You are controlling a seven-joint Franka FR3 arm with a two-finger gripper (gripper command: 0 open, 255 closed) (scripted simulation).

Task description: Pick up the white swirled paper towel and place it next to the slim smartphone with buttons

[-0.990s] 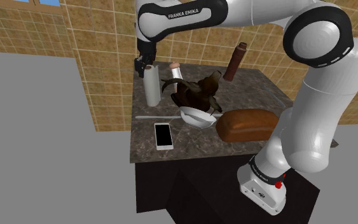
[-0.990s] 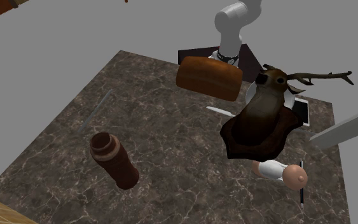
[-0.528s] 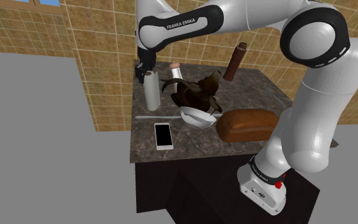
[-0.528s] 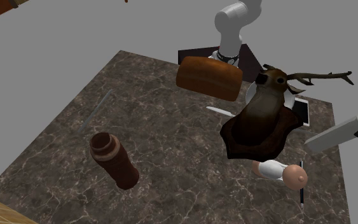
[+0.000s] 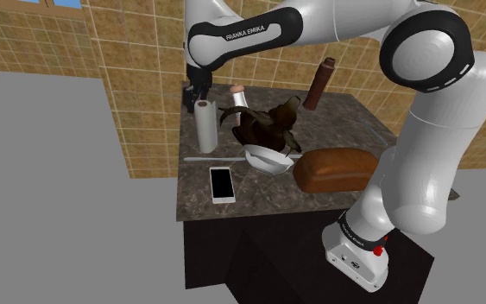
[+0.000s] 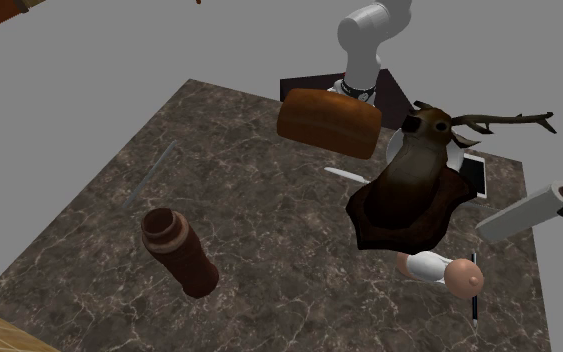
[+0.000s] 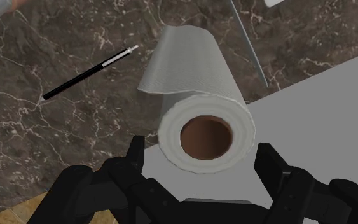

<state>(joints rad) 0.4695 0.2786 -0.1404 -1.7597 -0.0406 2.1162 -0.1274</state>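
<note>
- roll [image 5: 204, 125] stands upright at the counter's [image 5: 258, 197] left edge, left of centre in the shoulder view, its top free for a grasp from above.
- phone [image 5: 222, 184] lies flat below it in the frame, a thin rod [image 5: 211, 159] between them.
- gripper [image 7: 203, 154] points straight down, fingers spread either side of the roll's top, touching nothing.
- arm [image 5: 431, 129] arches from the stand [image 5: 362, 250] at lower right, up and leftward.

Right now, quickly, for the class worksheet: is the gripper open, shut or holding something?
Gripper: open, with its fingers standing apart on either side of the top of the paper towel roll, not clasping it.
</note>
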